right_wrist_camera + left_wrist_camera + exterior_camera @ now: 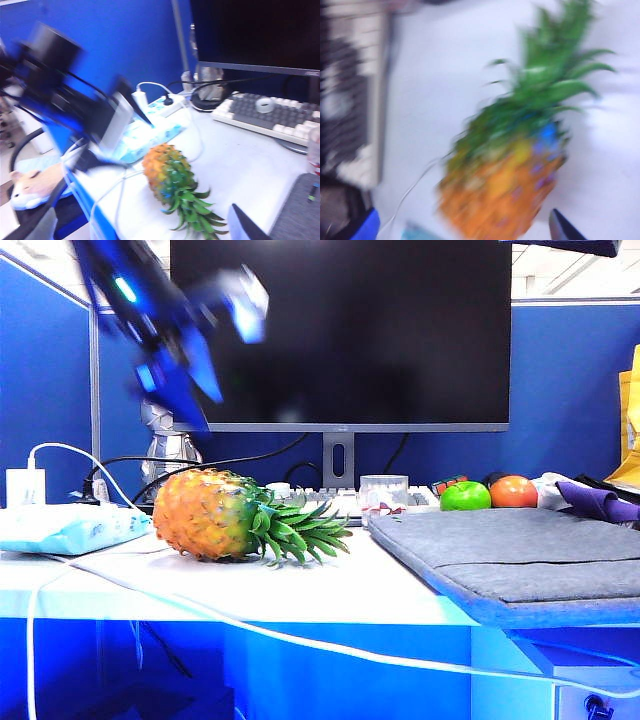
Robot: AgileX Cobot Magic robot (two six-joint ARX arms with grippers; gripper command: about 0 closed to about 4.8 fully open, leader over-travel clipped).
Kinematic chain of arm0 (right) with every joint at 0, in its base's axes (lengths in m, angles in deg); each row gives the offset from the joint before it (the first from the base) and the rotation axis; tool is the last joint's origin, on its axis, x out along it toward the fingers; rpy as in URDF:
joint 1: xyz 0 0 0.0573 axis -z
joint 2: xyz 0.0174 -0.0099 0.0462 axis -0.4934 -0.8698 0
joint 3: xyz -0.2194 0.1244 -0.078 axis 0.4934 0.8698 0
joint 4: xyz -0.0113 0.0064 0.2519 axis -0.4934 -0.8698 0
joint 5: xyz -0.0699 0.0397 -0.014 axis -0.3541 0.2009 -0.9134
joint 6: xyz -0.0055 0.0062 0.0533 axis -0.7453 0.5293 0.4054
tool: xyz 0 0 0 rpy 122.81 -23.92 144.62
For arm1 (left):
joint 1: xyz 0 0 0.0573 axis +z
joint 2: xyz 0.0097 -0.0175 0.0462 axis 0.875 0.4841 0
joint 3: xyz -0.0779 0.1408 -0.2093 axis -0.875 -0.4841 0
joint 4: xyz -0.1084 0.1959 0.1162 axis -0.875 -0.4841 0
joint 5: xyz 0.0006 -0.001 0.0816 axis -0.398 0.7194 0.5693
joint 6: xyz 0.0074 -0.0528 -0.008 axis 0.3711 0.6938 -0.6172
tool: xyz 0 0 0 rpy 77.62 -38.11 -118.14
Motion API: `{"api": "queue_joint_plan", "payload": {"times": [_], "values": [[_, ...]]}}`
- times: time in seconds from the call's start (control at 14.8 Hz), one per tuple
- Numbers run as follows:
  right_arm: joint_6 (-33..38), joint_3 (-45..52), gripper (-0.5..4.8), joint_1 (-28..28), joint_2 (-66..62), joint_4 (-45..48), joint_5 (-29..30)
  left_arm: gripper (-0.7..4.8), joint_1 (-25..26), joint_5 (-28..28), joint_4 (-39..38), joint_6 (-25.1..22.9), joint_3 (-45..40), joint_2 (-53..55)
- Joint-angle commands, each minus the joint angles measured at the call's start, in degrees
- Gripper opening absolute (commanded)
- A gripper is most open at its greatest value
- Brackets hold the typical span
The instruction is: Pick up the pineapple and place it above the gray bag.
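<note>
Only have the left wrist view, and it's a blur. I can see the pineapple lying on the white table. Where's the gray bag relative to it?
Observer: In the exterior view, the gray bag lies flat on the table to the right of the pineapple and apart from it. The leaf crown points toward the bag.
Operator: Left gripper touching the fruit?
Observer: No. The left gripper hangs blurred in the air above the pineapple's left end, open and empty.
Operator: Right one?
Observer: The right gripper shows both fingertips in its wrist view. It is clear of the pineapple, near the crown side, and holds nothing.
</note>
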Motion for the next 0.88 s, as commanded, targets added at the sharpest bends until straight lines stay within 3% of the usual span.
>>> {"api": "queue_joint_plan", "payload": {"times": [0.07, 0.4, 0.88], "values": [[-0.17, -0.35, 4.79, 0.00, 0.11, 0.22, 1.46, 4.79, -3.19, 1.38, -4.79, -5.35, 3.50, 4.68], [-0.17, -0.35, 4.79, 0.00, 0.15, -2.27, 4.76, 4.79, -6.10, 0.02, -7.96, -4.46, 14.34, 12.61], [-0.85, -0.35, 4.79, 0.17, 0.90, -2.19, 6.67, 4.79, -6.62, 2.95, -13.11, -2.43, 15.13, 18.95]]}}
